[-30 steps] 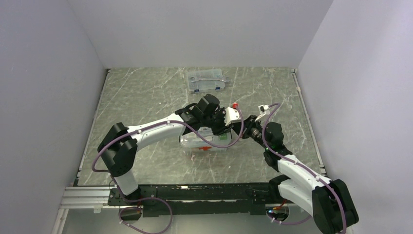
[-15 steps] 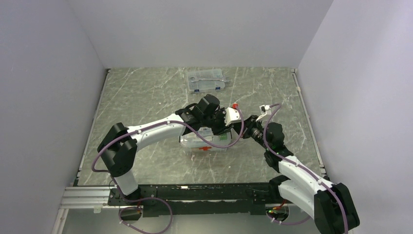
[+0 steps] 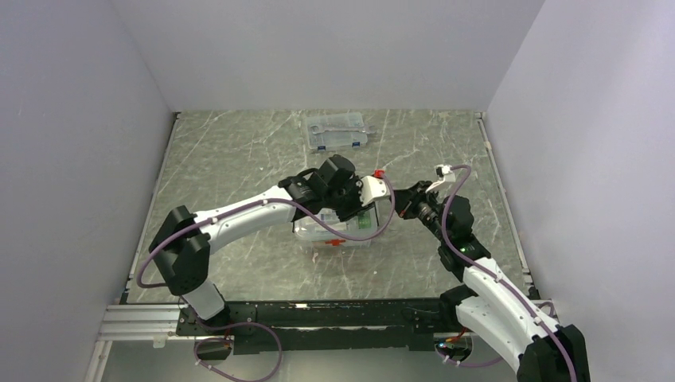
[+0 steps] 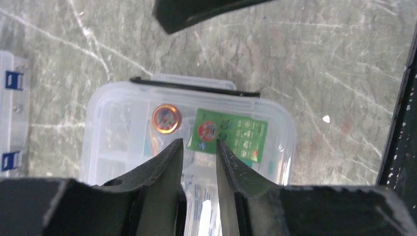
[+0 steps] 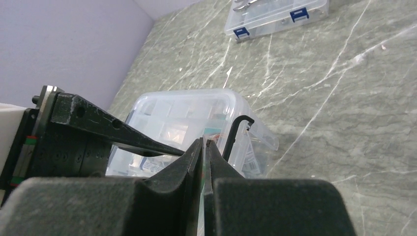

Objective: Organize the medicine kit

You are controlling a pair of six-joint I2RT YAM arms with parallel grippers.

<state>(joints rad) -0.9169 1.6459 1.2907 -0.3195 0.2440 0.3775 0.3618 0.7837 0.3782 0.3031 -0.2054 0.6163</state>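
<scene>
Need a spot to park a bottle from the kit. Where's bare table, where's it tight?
Bare marble on the table: left-back stretch, left of the blue-latched tool case; the right-back corner beyond it; front strip between medicine kit and arm bases. Crowded: over the kit, where left gripper and right gripper sit close.

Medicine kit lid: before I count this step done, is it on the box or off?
On: the clear lid sits closed over the contents, with a round orange cap and a green packet showing hazily through it.
</scene>
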